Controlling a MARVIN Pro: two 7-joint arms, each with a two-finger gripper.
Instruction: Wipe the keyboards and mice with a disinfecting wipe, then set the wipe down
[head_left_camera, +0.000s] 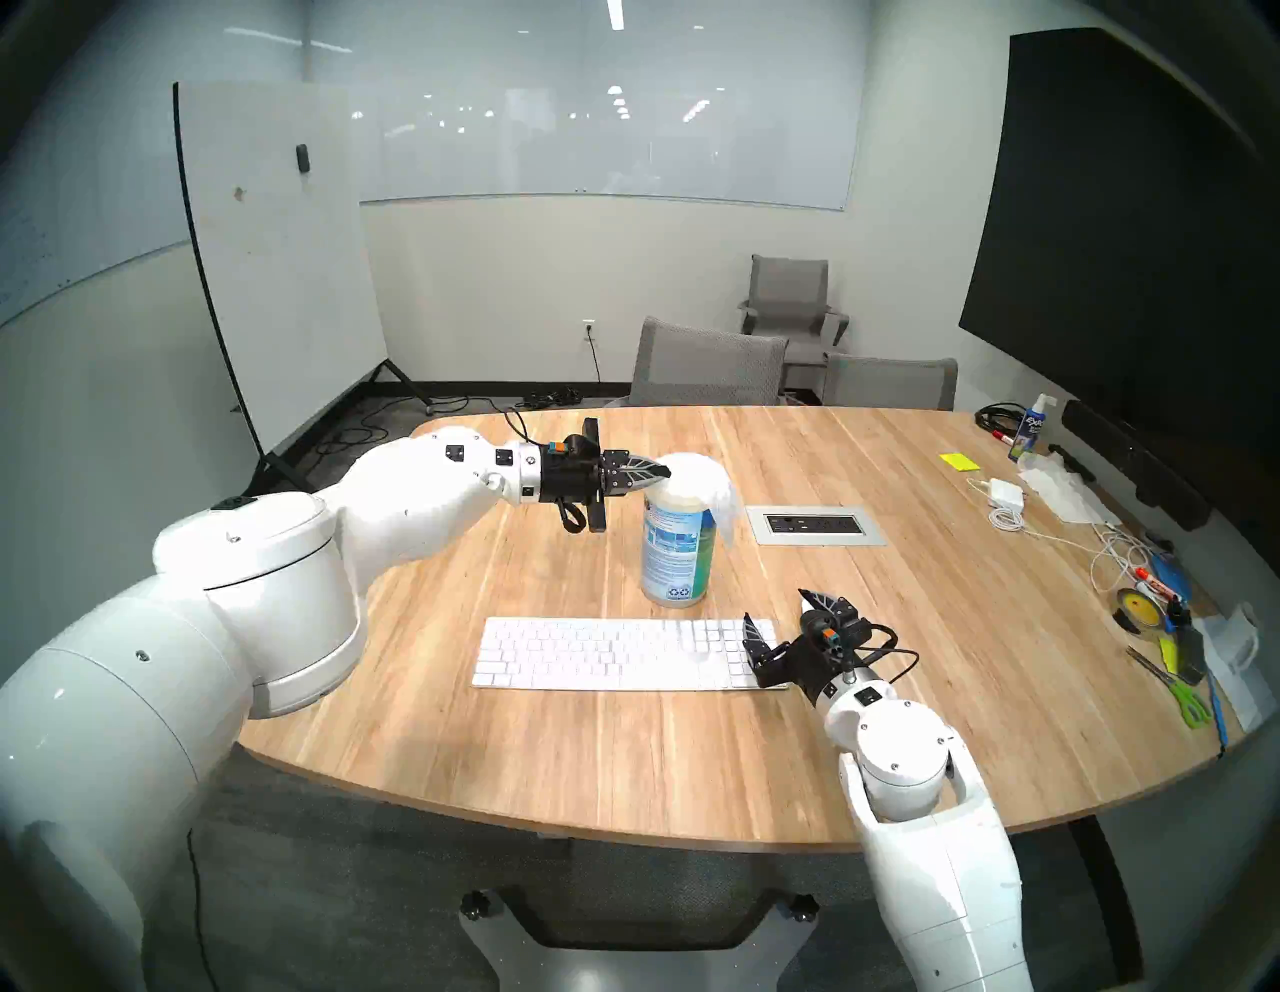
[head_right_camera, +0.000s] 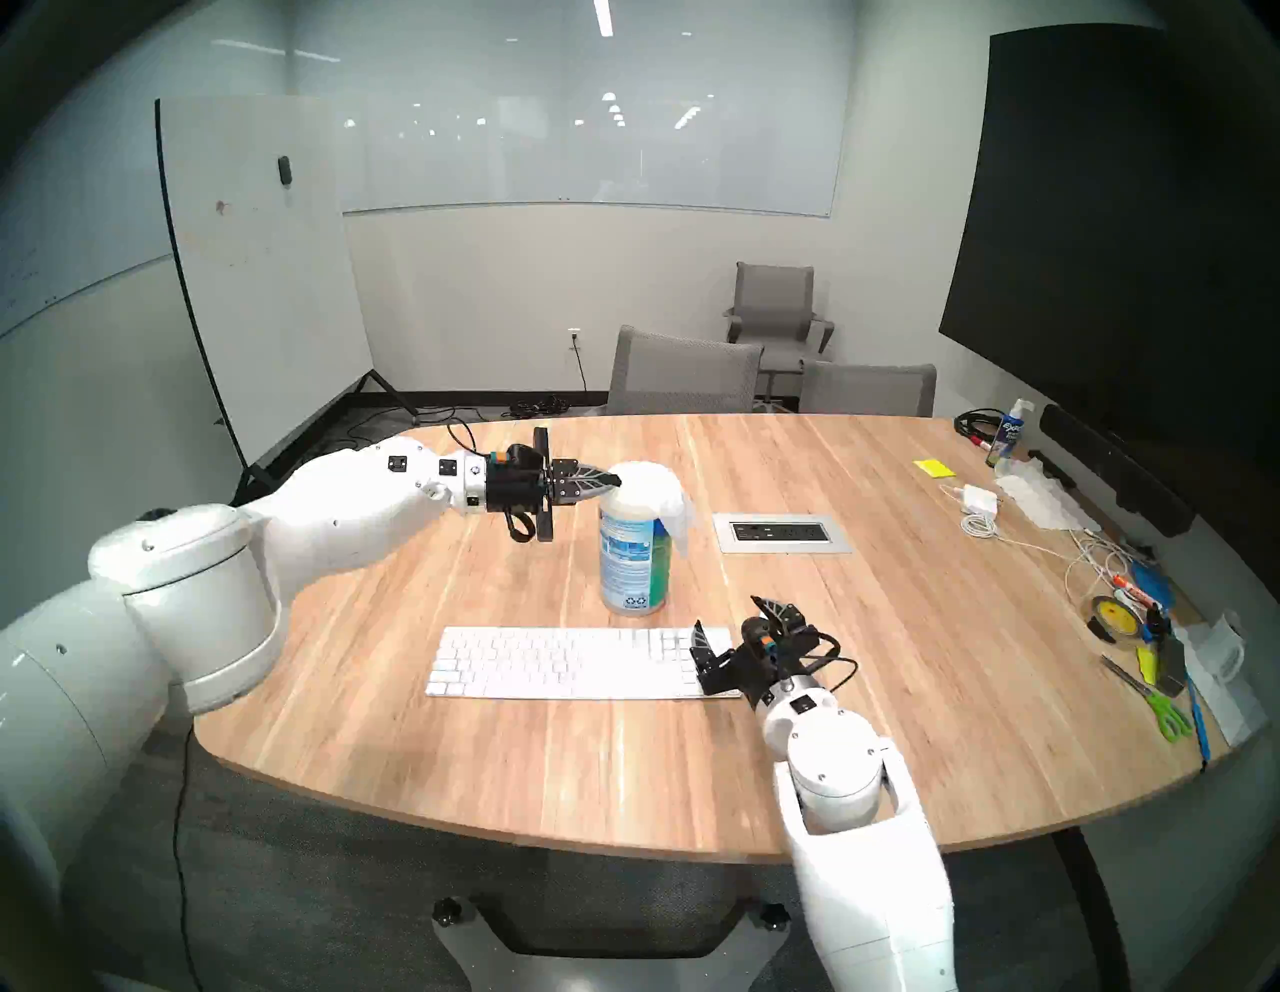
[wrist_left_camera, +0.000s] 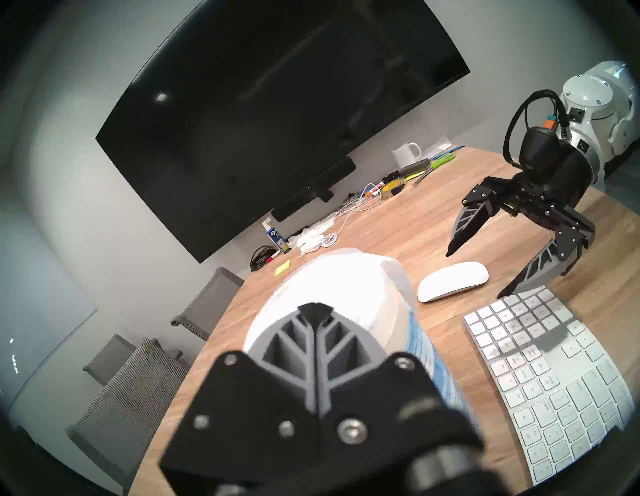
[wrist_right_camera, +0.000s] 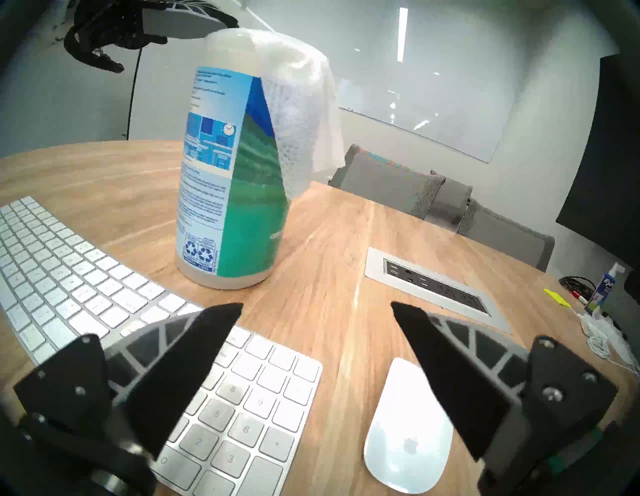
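the left gripper (head_left_camera: 661, 472) is level with the top of the tall white wipes canister with the blue-green label (head_left_camera: 675, 554), and its two dark ribbed fingers are pressed together. the tips are at the edge of the thin white semi-translucent wipe (head_left_camera: 706, 485), which lies over the canister's lid and hangs down the side away from this gripper. whether the tips really pinch the sheet or only touch it, i cannot tell; in the left wrist view the fingers (wrist_left_camera: 313, 350) meet with nothing seen between them, and the wipe (wrist_left_camera: 332, 287) is just beyond them.

the right gripper (head_left_camera: 779, 616) hovers low over the light wooden table (head_left_camera: 623, 762) with its jaws wide apart and nothing in them. in the right wrist view one finger stands over the number pad end of the flat white full-size keyboard (wrist_right_camera: 104, 301), and the other finger is over the small smooth white oval mouse (wrist_right_camera: 405, 440). the mouse lies just beside the keyboard's end, with bare wood between the two, under this gripper. the canister (wrist_right_camera: 232, 180) stands upright ahead of the open fingers, near the keyboard's far edge, and the wipe (wrist_right_camera: 298, 114) drapes over the canister's top.

further ahead of the right gripper a grey rectangular power outlet panel (wrist_right_camera: 436, 291) sits flush in the table.
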